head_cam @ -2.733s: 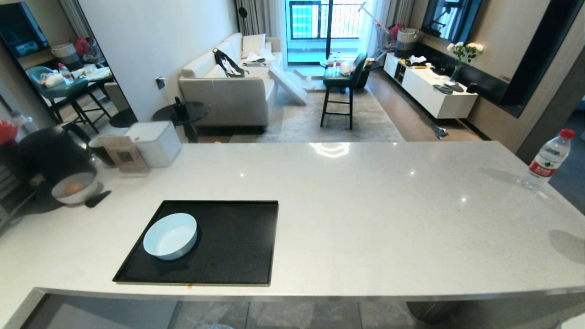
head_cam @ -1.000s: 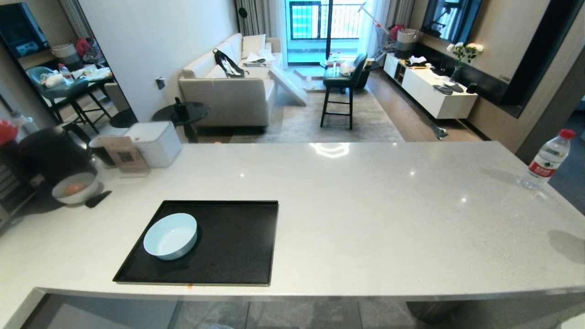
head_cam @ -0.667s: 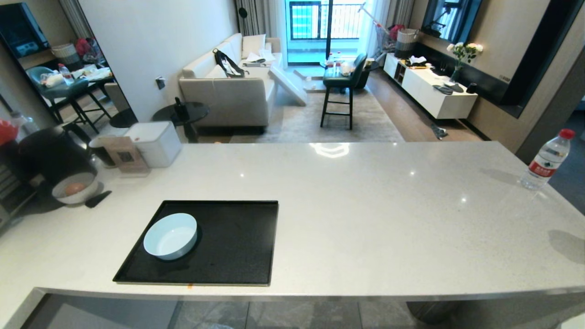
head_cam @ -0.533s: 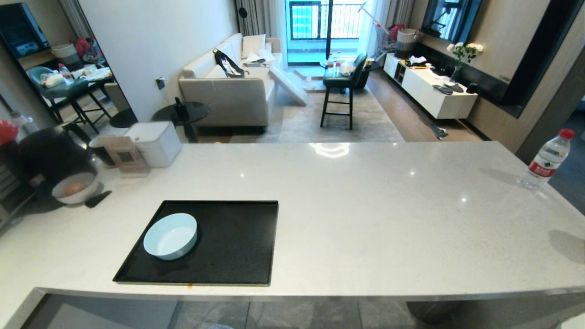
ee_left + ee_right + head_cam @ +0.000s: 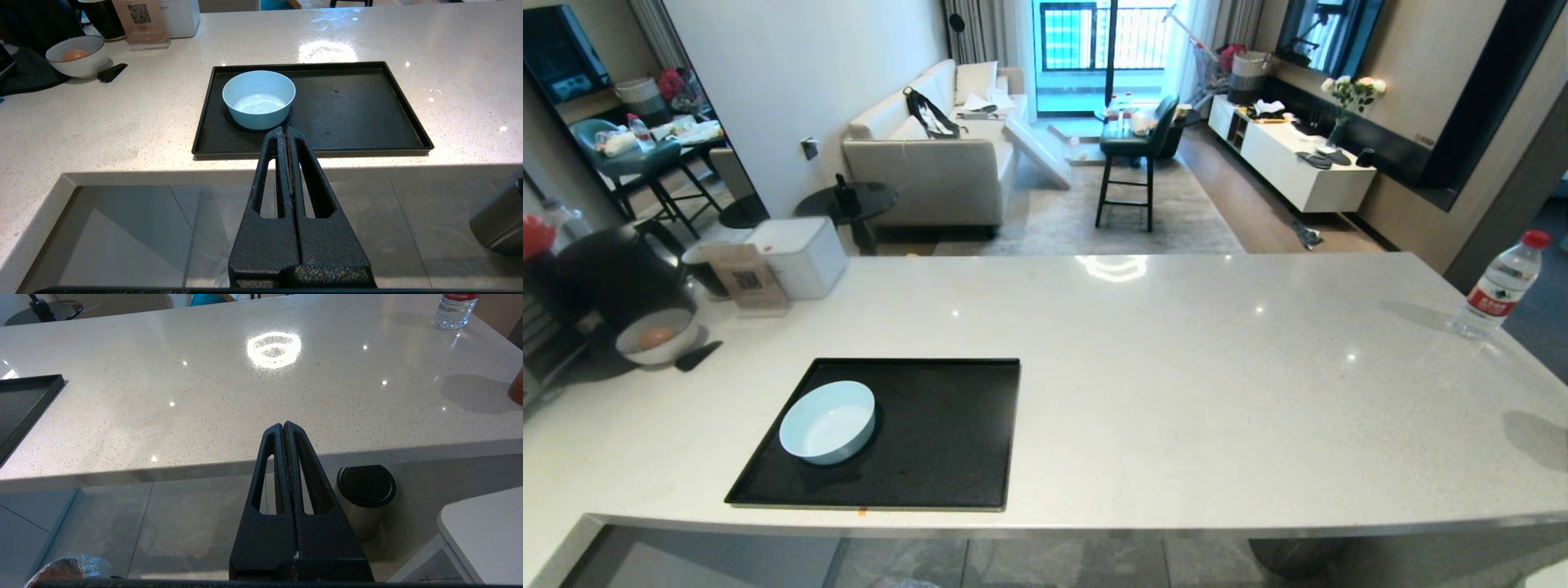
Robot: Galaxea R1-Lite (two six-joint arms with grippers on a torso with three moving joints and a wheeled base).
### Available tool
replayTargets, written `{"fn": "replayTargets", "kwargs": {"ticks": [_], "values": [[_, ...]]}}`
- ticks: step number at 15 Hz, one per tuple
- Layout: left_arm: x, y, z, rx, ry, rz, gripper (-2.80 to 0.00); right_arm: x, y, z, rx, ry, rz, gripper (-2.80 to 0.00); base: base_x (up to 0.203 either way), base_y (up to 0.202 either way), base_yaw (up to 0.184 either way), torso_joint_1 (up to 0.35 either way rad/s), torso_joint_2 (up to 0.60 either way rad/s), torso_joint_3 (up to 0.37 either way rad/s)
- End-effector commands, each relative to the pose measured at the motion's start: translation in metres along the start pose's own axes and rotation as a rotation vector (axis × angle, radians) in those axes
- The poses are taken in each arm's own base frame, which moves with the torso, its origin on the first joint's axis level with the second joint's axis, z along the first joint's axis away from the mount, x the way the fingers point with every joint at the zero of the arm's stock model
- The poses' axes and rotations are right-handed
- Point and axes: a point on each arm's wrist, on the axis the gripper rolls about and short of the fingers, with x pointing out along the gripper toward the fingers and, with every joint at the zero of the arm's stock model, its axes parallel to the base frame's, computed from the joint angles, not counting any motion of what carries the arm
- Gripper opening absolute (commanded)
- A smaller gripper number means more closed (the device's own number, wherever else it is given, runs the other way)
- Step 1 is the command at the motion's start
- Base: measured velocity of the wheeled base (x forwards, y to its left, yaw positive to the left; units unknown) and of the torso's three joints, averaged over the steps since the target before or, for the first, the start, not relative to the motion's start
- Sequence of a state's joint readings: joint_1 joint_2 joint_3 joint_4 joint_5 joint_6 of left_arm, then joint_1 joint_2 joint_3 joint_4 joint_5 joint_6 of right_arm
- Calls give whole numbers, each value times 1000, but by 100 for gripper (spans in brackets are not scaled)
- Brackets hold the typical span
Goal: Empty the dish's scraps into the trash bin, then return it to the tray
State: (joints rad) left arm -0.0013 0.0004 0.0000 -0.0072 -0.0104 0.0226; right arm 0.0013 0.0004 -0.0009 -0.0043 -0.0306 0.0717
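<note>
The pale blue dish point(image 5: 827, 422) stands upright on the left part of the black tray point(image 5: 947, 433), near the counter's front edge. Its white inside point(image 5: 258, 98) looks bare; the scraps are out of view. My left gripper point(image 5: 284, 130) is shut and empty, held off the counter's front edge and pointing at the dish without touching it. My right gripper point(image 5: 283, 424) is shut and empty too, in front of the counter farther right. Only a crinkled, brownish-lined corner of the trash bin point(image 5: 61, 571) shows, on the floor below. Neither arm appears in the head view.
A greyish-white bowl with an orange-brown lump point(image 5: 656, 335), a black appliance point(image 5: 613, 273), a QR sign point(image 5: 745, 279) and a white box point(image 5: 799, 255) crowd the counter's far left. A water bottle point(image 5: 1501, 284) stands far right. A steel bin with black top point(image 5: 365, 494) sits under the counter.
</note>
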Motion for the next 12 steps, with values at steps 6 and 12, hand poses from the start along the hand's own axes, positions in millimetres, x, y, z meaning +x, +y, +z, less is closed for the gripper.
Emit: {"fn": "replayTargets", "kwargs": {"ticks": [6,12], "values": [[0,0,0,0,-1,-1,-280,0,0,0,0,0,0,-280,0,0,0,0,0,0],[0,0,0,0,-1,0,-280,0,0,0,0,0,0,-280,0,0,0,0,0,0]]}}
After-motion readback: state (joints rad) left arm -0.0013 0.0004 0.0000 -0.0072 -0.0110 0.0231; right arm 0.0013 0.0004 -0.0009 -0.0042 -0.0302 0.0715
